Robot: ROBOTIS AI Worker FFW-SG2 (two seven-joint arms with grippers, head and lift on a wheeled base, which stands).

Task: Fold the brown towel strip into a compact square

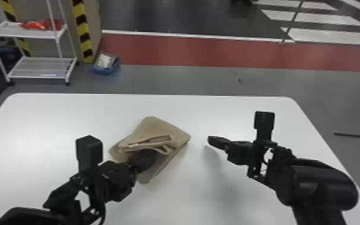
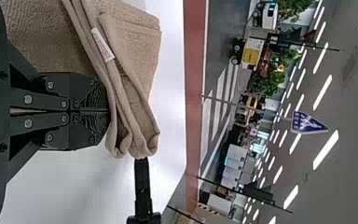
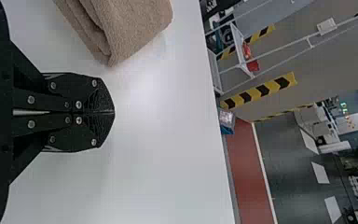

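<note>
The brown towel (image 1: 170, 128) lies folded in thick layers left of the table's middle, its raised folds bunched above the near part. My left gripper (image 1: 146, 160) is at those folds, shut and holding nothing. In the left wrist view the tips of the left gripper (image 2: 106, 112) are partly hidden behind the edge of the towel (image 2: 135, 51), which carries a white label. To the right of the towel and apart from it, my right gripper (image 1: 213, 140) is over the table. The right wrist view has the right gripper (image 3: 112, 112) shut and holding nothing, beside the towel (image 3: 135, 28).
A white table (image 1: 203, 110) bears the towel, with bare surface around it. Beyond its far edge stand a white shelf rack (image 1: 42, 68) and a blue bin (image 1: 106, 70) on the floor.
</note>
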